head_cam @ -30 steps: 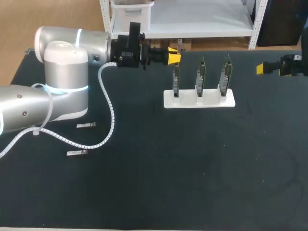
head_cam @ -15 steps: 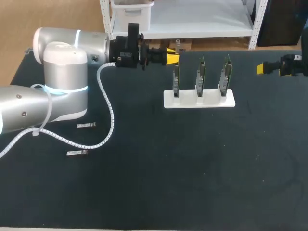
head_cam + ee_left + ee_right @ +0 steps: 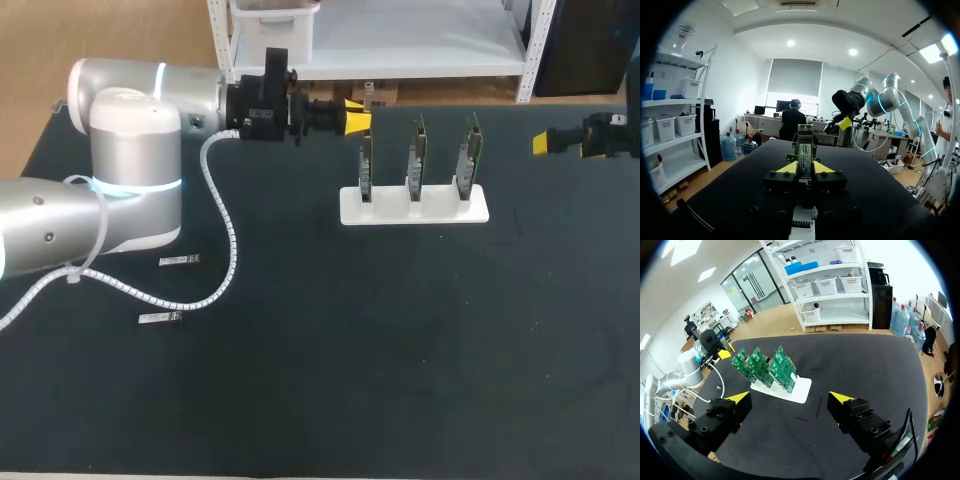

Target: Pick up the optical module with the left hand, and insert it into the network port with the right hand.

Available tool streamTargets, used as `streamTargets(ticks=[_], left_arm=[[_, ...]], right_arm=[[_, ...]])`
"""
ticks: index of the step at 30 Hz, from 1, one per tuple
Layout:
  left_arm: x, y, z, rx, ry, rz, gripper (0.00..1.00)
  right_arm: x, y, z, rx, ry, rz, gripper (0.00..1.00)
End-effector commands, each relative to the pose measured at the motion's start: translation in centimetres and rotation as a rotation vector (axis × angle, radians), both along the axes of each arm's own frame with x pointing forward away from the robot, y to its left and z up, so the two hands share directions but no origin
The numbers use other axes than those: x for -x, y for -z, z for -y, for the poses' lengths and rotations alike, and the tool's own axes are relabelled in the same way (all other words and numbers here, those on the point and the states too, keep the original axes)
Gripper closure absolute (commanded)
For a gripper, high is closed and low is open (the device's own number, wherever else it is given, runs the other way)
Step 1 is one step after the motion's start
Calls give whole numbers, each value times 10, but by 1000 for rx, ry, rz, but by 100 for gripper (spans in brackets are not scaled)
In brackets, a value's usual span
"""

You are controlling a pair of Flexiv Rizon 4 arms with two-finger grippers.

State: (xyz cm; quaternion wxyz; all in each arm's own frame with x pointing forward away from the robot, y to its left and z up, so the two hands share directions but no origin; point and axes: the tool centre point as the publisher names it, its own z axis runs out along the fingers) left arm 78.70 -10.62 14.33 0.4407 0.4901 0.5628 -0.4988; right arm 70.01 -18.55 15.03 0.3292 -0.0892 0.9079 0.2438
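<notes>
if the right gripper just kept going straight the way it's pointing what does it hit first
Probably the nearest green circuit board standing in the white rack. The right gripper, jaws open, points at it, though its height is unclear.

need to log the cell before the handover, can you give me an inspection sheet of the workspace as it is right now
surface: black table top, no spills or marks seen
job's things: optical module between the left fingers, pointing ahead; two spare modules lying flat by the left arm; white stand holding three upright green boards; ports too small to tell
clutter: nothing seen
grippers: left gripper shut on the optical module, near the leftmost board; right gripper open, nothing in it, at the table's right edge
cables: white spiral-wrapped cable from the left wrist, looping onto the table near the spare modules
surroundings: nothing seen reaching over the table
</notes>
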Motion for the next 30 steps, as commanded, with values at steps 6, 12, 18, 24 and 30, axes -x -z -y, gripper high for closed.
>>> streamTargets(ticks=[6,12,18,24,30], left_arm=[[3,0,-1,6,-4,2,100],[3,0,-1,6,-4,2,100],[3,0,-1,6,-4,2,100],[3,0,-1,6,-4,2,100],[3,0,-1,6,-4,2,100]], right_arm=[[1,0,-1,2,3,1,0],[-7,-4,0,-12,-64,40,0],[-33,-29,-6,-33,-327,178,0],[-60,-48,-31,-40,-655,267,0],[-80,-53,-61,-65,-881,298,0]])
